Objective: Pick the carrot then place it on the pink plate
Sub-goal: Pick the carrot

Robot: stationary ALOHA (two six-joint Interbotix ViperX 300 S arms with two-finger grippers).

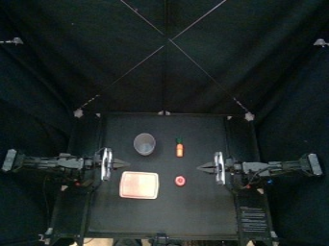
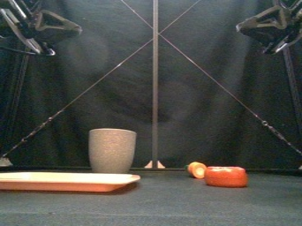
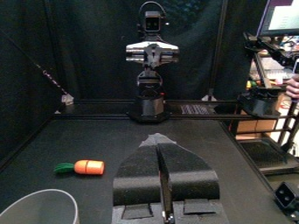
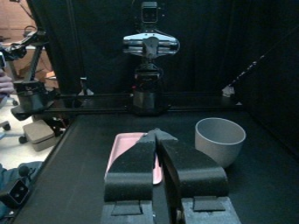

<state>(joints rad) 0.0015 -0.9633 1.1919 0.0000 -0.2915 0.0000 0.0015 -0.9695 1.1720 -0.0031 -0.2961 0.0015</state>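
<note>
One carrot (image 1: 182,148), orange with a green top, lies on the bench (image 1: 206,216) toward its back edge, a little right of the middle and apart from everything around it. Nothing holds it: it rests between the two arms but farther back than either gripper, and well clear of both. In the left wrist view the carrot (image 3: 82,166) lies flat on its side off to one side of the jaws, ahead of them and not between them. The left gripper (image 1: 108,165) hangs over the bench's left part with its jaws pressed together on nothing; the right gripper (image 1: 206,170) hangs over the right part, jaws likewise closed and empty, and the two face each other across the middle. In the front view both arms sit high above the things. Just left of the carrot stands the tall grey speckled cup (image 1: 145,144), upright, near it but not touching. Toward the front edge from the carrot, a small red round toy (image 1: 180,180) sits near the bench's middle. The pink plate (image 1: 139,184) lies flat to the left of that toy, in front of the cup and well apart from the carrot, with nothing on it.
</note>
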